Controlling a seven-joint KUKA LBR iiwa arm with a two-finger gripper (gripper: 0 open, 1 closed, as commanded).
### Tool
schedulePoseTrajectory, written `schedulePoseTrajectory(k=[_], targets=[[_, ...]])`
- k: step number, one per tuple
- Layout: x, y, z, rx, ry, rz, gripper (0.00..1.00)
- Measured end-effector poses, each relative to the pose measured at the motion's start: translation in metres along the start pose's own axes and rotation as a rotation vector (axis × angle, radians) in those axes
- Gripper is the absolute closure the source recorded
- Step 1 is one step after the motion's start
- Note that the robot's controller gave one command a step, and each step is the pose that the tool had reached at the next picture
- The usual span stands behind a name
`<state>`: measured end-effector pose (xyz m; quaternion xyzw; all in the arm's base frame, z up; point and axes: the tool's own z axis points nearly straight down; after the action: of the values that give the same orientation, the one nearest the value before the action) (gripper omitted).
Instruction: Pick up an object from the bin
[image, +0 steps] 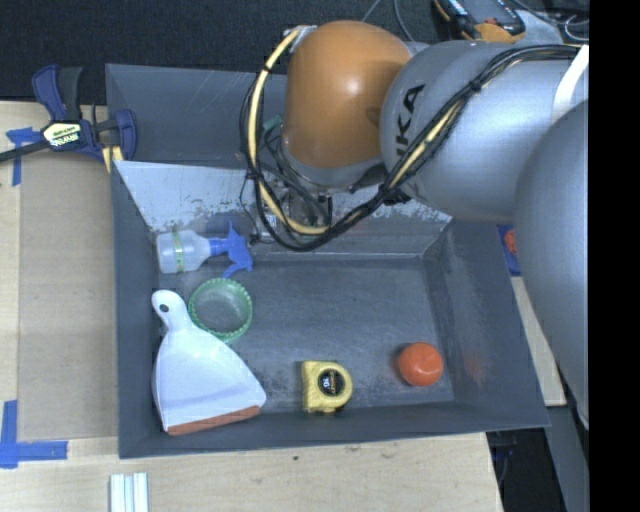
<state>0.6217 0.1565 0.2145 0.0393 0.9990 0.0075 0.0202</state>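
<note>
Glossy orange dome (345, 90) over metal bin (350, 320)

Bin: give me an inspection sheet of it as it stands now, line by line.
surface: grey bin, floor scuffed, bare in the middle.
job's things: clear bottle with a blue part lying at the back left; green ring just in front of it; white dustpan at the front left, handle beside the ring; yellow tape measure at the front; orange ball at the front right.
clutter: nothing seen.
gripper: gripper low at the back wall, just right of the bottle, under the orange cover.
cables: yellow and black cables loop round the cover.
surroundings: grey arm reaches in over the back right corner.
</note>
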Motion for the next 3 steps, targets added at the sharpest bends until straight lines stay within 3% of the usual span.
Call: schedulePoseTrajectory(k=[1, 2, 3], targets=[[0.0, 0.006, -0.002, -0.005, -0.004, -0.006, 0.0], [0.012, 0.071, 0.137, -0.005, -0.001, 0.178, 0.0], [0.01, 0.07, 0.133, -0.006, -0.005, 0.18, 1.0]])
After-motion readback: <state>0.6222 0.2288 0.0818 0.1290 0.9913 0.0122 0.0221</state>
